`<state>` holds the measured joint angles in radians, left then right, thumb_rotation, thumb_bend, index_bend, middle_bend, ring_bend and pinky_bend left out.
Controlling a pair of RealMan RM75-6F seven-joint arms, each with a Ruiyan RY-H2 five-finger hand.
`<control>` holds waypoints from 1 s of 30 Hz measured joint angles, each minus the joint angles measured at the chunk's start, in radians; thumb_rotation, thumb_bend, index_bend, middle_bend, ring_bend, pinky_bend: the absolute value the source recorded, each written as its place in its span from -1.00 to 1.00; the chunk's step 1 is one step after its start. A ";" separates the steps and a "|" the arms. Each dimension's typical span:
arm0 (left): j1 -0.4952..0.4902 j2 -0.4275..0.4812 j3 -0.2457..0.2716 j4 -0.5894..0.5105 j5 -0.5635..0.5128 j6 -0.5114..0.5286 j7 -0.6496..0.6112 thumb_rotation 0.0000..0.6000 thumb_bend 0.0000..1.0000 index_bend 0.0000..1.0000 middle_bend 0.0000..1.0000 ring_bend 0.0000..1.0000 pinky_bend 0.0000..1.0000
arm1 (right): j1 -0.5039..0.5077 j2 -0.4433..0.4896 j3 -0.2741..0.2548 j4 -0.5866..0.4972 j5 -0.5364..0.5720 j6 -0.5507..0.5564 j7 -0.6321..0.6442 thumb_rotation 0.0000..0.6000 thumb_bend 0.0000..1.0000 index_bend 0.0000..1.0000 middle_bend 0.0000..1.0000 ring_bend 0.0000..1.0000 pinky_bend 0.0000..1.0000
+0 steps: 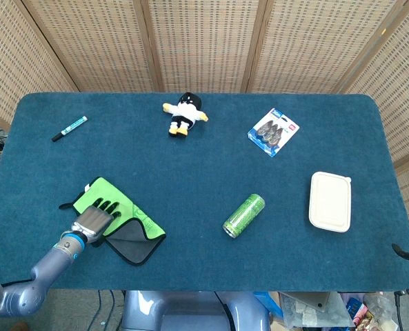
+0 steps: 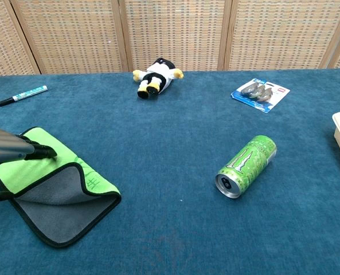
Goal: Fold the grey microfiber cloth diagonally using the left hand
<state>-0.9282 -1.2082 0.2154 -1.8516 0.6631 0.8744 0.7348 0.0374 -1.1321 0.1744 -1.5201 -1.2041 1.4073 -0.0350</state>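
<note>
The cloth (image 1: 134,239) lies at the table's near left, grey on one face and green on the other, edged in black. Its green flap (image 2: 40,172) is folded back over the grey face (image 2: 61,215), part of which shows at the near right. My left hand (image 1: 94,219) lies on top of the flap with its fingers stretched forward. In the chest view the left hand (image 2: 6,150) is open, so it doesn't pinch the cloth. The right hand shows only at the right edge of the head view.
A green can (image 1: 244,215) lies on its side at mid-table. A white lidded box (image 1: 330,201) sits to the right. At the back are a marker (image 1: 70,128), a plush penguin (image 1: 184,114) and a blister pack (image 1: 274,131).
</note>
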 measured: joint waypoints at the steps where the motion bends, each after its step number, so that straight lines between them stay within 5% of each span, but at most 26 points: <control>1: 0.004 0.017 -0.004 -0.018 0.018 0.004 -0.016 1.00 -0.23 -1.00 -1.00 -1.00 -1.00 | 0.000 0.000 0.000 0.000 0.000 -0.001 0.001 1.00 -1.00 -1.00 -1.00 -1.00 -1.00; 10: 0.028 0.093 -0.086 -0.072 0.193 0.012 -0.159 1.00 -0.24 -1.00 -1.00 -1.00 -1.00 | 0.002 0.001 0.000 0.001 -0.001 -0.004 0.003 1.00 -1.00 -1.00 -1.00 -1.00 -1.00; 17: -0.050 0.028 -0.100 -0.047 0.090 -0.074 -0.104 1.00 -0.22 -0.98 -1.00 -1.00 -1.00 | 0.002 -0.001 0.001 0.006 0.005 -0.008 0.004 1.00 -1.00 -1.00 -1.00 -1.00 -1.00; 30: -0.140 -0.070 -0.079 -0.023 -0.076 -0.047 -0.014 1.00 -0.22 -0.36 -1.00 -1.00 -1.00 | 0.003 -0.003 0.005 0.018 0.016 -0.016 0.011 1.00 -1.00 -1.00 -1.00 -1.00 -1.00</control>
<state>-1.0680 -1.2783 0.1369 -1.8749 0.5871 0.8272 0.7203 0.0405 -1.1349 0.1791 -1.5025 -1.1878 1.3909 -0.0236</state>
